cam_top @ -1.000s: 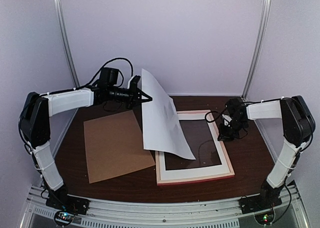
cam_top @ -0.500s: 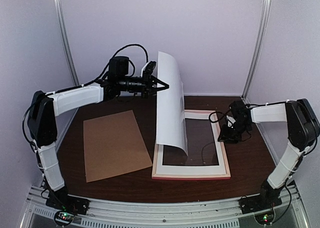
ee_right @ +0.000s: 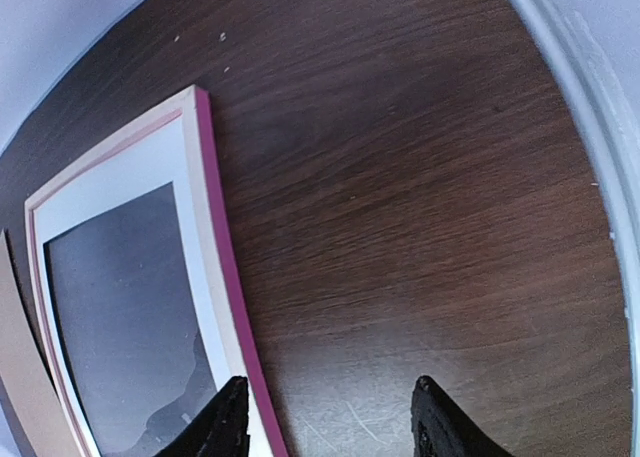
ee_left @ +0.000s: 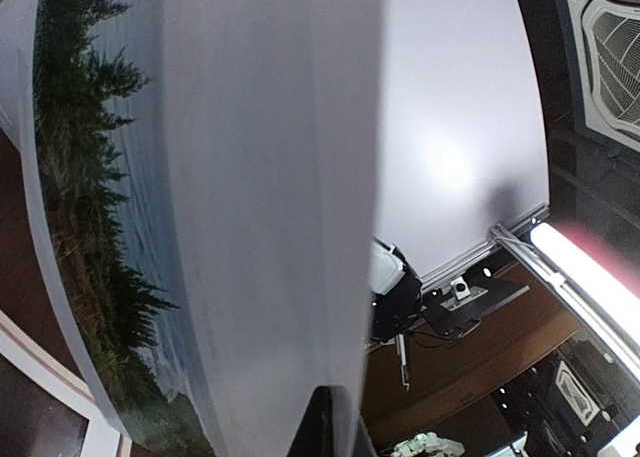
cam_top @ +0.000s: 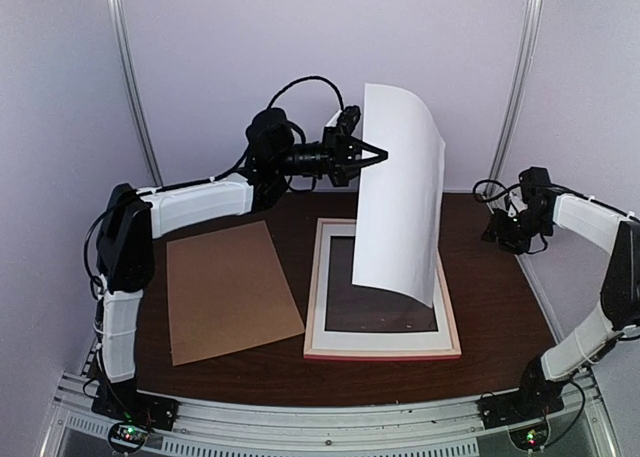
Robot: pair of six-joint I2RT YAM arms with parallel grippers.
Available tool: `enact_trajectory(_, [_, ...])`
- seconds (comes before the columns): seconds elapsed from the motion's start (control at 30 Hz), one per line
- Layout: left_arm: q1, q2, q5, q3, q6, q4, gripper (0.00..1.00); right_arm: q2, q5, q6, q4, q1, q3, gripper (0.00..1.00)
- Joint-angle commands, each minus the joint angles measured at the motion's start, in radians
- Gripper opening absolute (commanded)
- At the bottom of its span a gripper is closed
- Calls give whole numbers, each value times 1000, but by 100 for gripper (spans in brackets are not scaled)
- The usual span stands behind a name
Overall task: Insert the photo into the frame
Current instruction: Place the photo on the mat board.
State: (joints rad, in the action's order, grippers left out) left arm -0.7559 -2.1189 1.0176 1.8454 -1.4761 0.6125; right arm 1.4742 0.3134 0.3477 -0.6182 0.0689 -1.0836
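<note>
**Curled photo (cam_top: 398,192) held over frame (cam_top: 382,354)**

Left fingers (cam_top: 369,155) pinch the photo by one edge. It hangs upright and curled, its white back to the top camera, dark trees and pale sky on the other face. The pink-railed frame lies flat on the surface (cam_top: 500,317). Right fingers (ee_right: 228,432) are spread and empty.

The left gripper (cam_top: 378,157) holds the photo (cam_top: 400,202) upright above the frame (cam_top: 314,297)
The sheet, white back showing, curls over the frame's far half; a brown board (cam_top: 230,292) lies flat just left of the frame; the right gripper (cam_top: 508,233) hovers off to its right
</note>
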Motion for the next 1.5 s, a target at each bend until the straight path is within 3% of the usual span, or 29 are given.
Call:
enact_trajectory(0.0, [6,-94,-5,29,-304,357,0,-44,-13,-38,-63,60,-23,55])
enact_trajectory(0.13, [8,-152,1,-9,-249,259,0,-57,-16,-44,-73,78,-28,55])
enact_trajectory(0.43, [46,-149,-82,-164,172,-311,0,-32,19,-49,-63,79,-22,55])
enact_trajectory(0.57, [54,-150,-153,-180,355,-528,0,-20,35,-46,-50,78,-10,55])
enact_trajectory(0.8, [65,-141,-272,-160,551,-811,0,-7,50,-43,-28,78,13,55])
enact_trajectory(1.1, [69,-139,-358,-122,644,-916,0,70,72,-65,-5,30,27,55])
enact_trajectory(1.47, [69,-140,-400,-97,665,-925,0,149,71,-60,35,-45,21,57])
